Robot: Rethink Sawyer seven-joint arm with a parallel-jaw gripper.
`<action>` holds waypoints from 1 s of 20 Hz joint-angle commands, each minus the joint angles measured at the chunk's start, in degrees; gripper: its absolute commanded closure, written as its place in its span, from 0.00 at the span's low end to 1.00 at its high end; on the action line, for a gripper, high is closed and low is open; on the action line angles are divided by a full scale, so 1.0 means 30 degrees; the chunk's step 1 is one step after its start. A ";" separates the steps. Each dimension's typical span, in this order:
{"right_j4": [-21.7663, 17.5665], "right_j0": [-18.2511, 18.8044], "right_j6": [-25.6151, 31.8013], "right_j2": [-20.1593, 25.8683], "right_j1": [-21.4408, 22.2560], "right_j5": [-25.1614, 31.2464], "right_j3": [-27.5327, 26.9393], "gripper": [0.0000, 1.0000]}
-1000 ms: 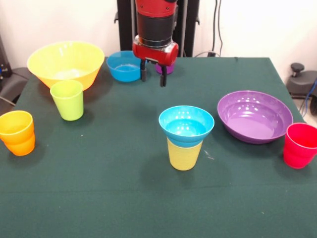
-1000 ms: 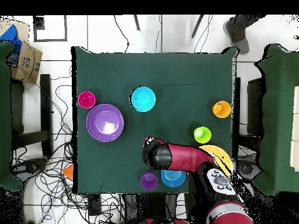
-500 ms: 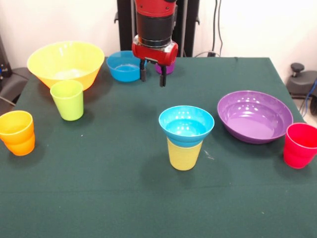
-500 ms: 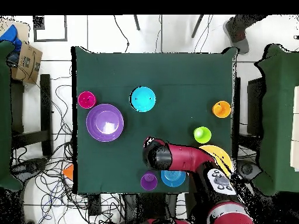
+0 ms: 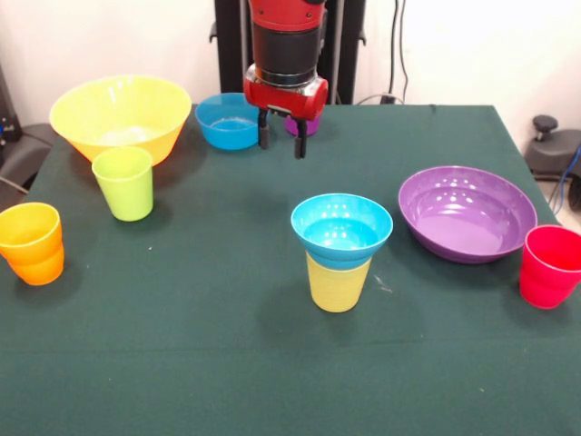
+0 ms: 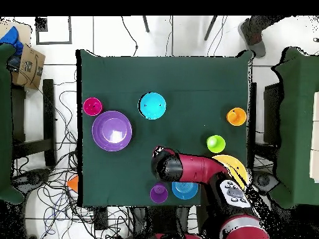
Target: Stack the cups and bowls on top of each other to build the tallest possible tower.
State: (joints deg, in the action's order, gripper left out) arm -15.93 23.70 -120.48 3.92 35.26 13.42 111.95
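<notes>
Nearest the camera in the front view, well in front of the claw (image 5: pixel 281 145), the tower (image 5: pixel 340 250) stands as it did a second ago: a small blue bowl (image 5: pixel 341 227) seated in the mouth of the yellow cup (image 5: pixel 338 283), nothing above it. Level with it, off to the claw's front and sides, the red cup (image 5: pixel 549 265), the wide purple bowl (image 5: pixel 467 213), the orange cup (image 5: pixel 33 242) and the lime green cup (image 5: pixel 124 183) sit on the green worktop (image 5: pixel 227 345) just where they were. The claw itself has barely moved over the last second; it hangs empty above the worktop's far part with its two dark fingers (image 5: pixel 264 136) spread apart, gripping nothing. Just behind it are the second blue bowl (image 5: pixel 226 121) to one side and the purple cup (image 5: pixel 302 125), mostly hidden by the claw; the large yellow-orange bowl (image 5: pixel 120 115) stands farther off beside the blue one. I judge this as a pause between picks, not progress: the tower is two pieces high, and the claw hovers close enough to the blue bowl or purple cup that either could be its next pick.
</notes>
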 commanded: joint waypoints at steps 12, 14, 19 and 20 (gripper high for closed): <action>-0.0522 -0.0632 -0.0885 0.1113 -0.1545 0.0433 0.1003 0.00; -0.0395 -0.0651 -0.0916 0.1179 -0.1511 0.0546 0.0946 0.00; -0.0111 -0.0905 -0.1477 0.1131 -0.1475 -0.0052 0.0968 0.00; -0.0019 -0.1074 -0.1699 0.1044 -0.1458 -0.0221 0.0964 0.00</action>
State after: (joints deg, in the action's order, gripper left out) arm -15.92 23.03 -120.48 3.90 34.79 13.42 113.43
